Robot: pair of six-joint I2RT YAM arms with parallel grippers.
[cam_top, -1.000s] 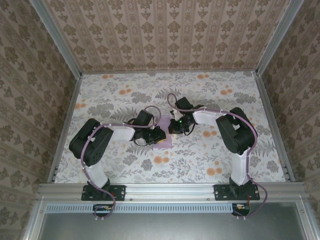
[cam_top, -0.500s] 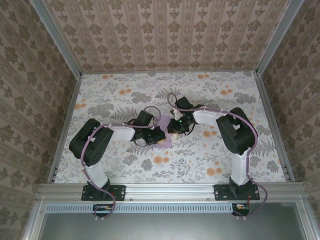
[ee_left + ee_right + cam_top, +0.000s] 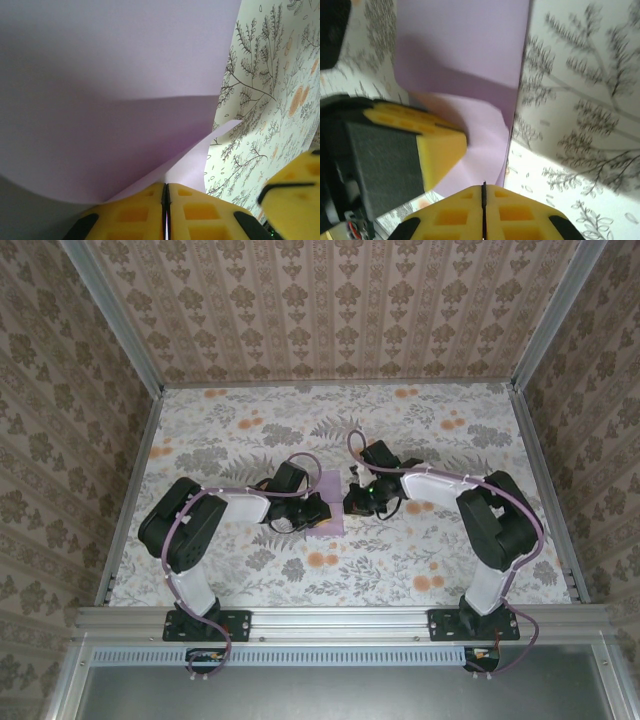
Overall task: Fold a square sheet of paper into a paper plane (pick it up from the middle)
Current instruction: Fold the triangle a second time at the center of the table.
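— Middle of the floral table [image 3: 420,570], the square sheet of paper [image 3: 100,100] bows up; left gripper [image 3: 166,200] is clamped on its edge.
— And the right gripper [image 3: 484,192] is closed too (gripping paper? can't tell). If they pull apart, it could tear.

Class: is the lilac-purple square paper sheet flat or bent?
Bent: the lilac-purple paper sheet curls upward, pinched in the shut left gripper.

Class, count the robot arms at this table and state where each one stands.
2. The left arm is bolted at the near left edge, the right arm at the near right; both reach inward to the lilac paper sheet at mid-table.
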